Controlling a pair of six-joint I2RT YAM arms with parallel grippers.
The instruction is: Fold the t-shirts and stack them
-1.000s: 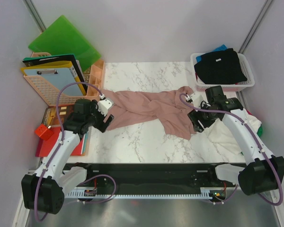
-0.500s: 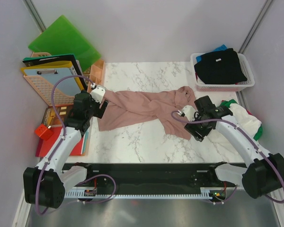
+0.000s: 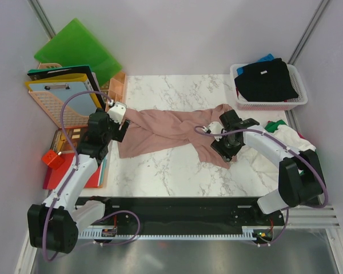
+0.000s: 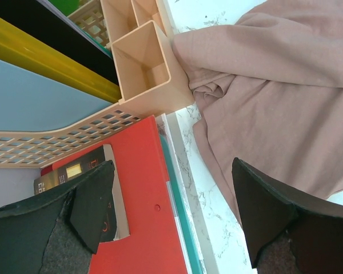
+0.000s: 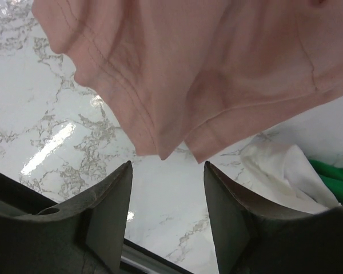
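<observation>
Presently, pink t-shirt point(image 3: 166, 128) lies crumpled, unfolded beside basket point(image 3: 274, 104), nothing stacked; left pincer point(image 4: 170, 194), right pincer point(image 5: 167, 182) both gaping, empty.

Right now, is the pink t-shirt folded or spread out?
Not folded: the pink t-shirt lies stretched and bunched across the table, its hem corners loose and creased.

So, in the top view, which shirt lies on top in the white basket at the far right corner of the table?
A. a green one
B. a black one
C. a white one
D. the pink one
B: a black t-shirt fills the top of the white basket, while the pink t-shirt lies unfolded on the marble table between the two arms.
</observation>
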